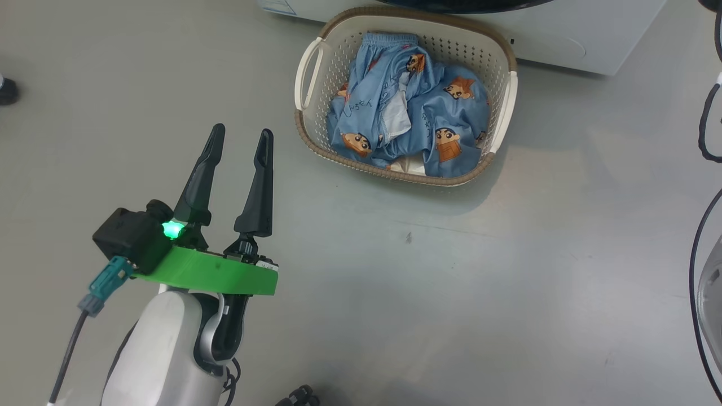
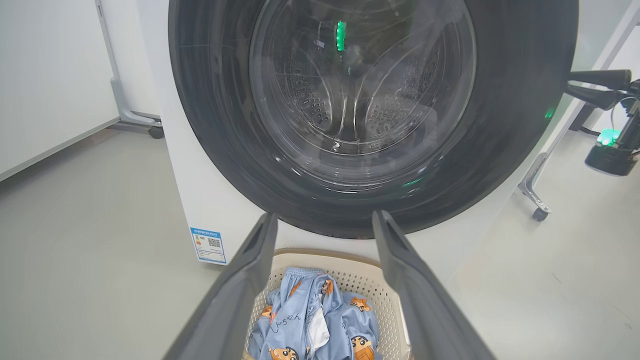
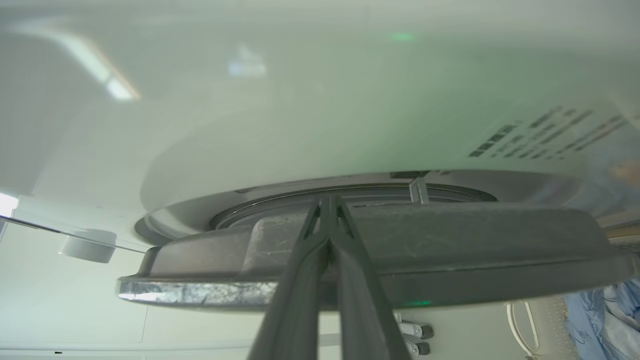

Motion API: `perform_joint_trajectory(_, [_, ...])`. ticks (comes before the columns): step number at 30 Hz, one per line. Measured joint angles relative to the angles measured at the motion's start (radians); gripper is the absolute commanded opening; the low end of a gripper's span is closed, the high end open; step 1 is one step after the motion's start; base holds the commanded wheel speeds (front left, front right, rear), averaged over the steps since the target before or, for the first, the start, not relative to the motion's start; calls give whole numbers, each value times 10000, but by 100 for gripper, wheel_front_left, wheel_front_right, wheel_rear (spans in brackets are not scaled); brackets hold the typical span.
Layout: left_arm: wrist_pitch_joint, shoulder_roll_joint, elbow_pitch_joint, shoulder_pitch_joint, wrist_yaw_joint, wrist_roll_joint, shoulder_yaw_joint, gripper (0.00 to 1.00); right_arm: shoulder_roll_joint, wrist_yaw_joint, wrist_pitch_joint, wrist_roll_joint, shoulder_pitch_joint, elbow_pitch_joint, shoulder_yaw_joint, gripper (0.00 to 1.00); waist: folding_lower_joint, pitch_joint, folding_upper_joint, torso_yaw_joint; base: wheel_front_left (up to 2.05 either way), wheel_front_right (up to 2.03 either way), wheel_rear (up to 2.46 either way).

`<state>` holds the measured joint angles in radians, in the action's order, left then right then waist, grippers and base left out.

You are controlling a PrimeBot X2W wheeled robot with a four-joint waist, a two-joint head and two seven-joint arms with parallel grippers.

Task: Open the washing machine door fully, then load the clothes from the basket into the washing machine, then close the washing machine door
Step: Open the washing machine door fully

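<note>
R pincer (tips together) at door edge, L pincer over floor.

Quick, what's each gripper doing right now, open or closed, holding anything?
Left gripper: open, holding nothing.
Right gripper: shut, fingers pressed together, tips at the washing machine door rim, nothing between them.

Head looks down on the basket; left wrist, facing the door, shares it.
</note>
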<state>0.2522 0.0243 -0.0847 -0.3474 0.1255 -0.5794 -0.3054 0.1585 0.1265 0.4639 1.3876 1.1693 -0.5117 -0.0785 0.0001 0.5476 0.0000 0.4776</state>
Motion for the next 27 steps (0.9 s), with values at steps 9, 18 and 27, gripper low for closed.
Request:
perform_joint_trajectory(9, [0,-13,63,-58,0,-267,-132,100,71,-2,-130,-186,564,-476,13,0,0,376,0,405,0,0,0])
perform_joint_trajectory(18, [0,-21,63,-66,0,-341,-19,100,441,-2,719,-153,711,-644,527,0,0,415,0,524,0,0,0])
perform_joint_trajectory(27, [0,-35,59,-77,0,-372,151,100,-173,-36,2460,119,197,-1018,1469,0,0,231,0,348,0,0,0])
